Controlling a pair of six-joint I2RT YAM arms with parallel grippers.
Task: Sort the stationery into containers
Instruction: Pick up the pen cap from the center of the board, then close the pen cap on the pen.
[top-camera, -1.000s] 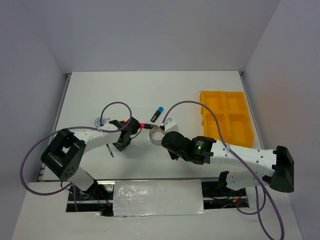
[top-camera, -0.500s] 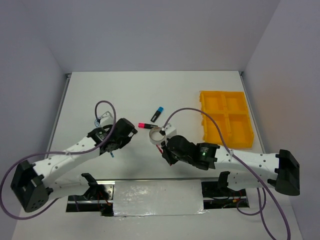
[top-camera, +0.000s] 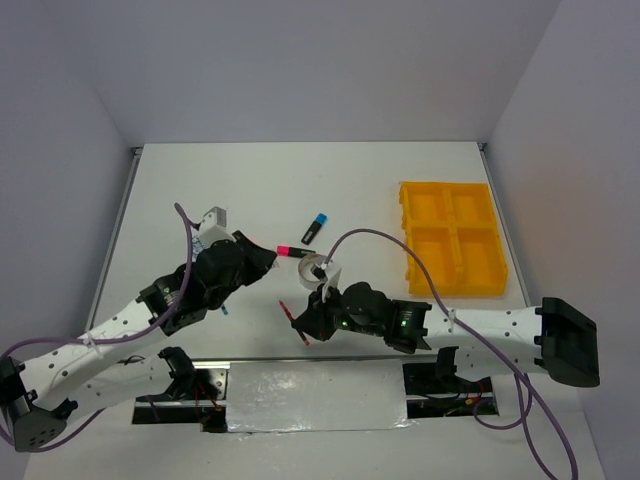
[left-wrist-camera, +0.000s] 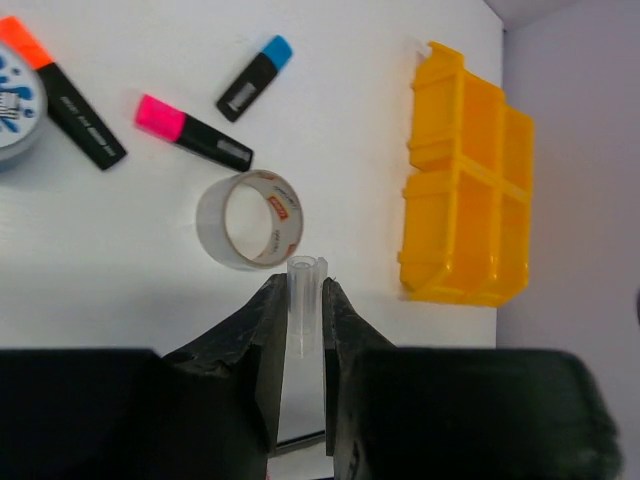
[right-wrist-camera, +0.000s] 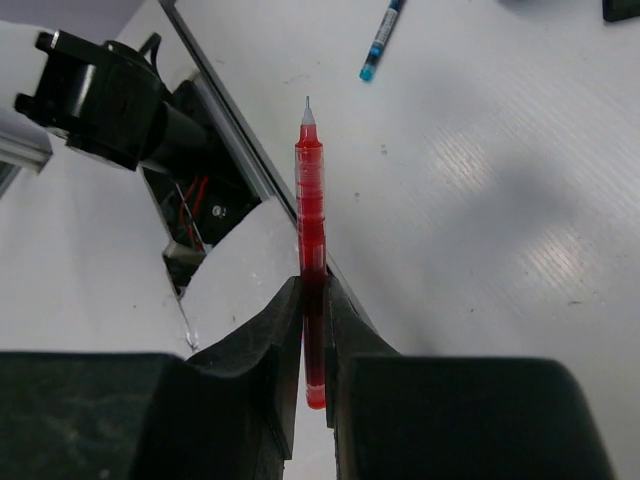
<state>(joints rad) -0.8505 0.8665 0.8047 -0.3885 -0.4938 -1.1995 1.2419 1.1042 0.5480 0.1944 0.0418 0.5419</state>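
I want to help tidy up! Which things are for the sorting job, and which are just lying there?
For the job: yellow tray, red pen, blue pen, pink-capped marker, blue-capped marker, orange-capped marker, clear tape ring, blue-white round jar, probably the small clear tube.
Just there: purple cables, silvery sheet at the near edge.

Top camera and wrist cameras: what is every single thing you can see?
Tray: one, yellow, right side of white table.
Markers: three, black with pink, blue, orange caps, mid-table.
Tape ring: one, clear, near pink marker.
Round jar: one, blue-white, by orange marker.
Blue pen: one, lying on table.
Red pen: one, held by right gripper.
Clear tube: one, held by left gripper.
Arms: two, white, near edge; black grippers shut.
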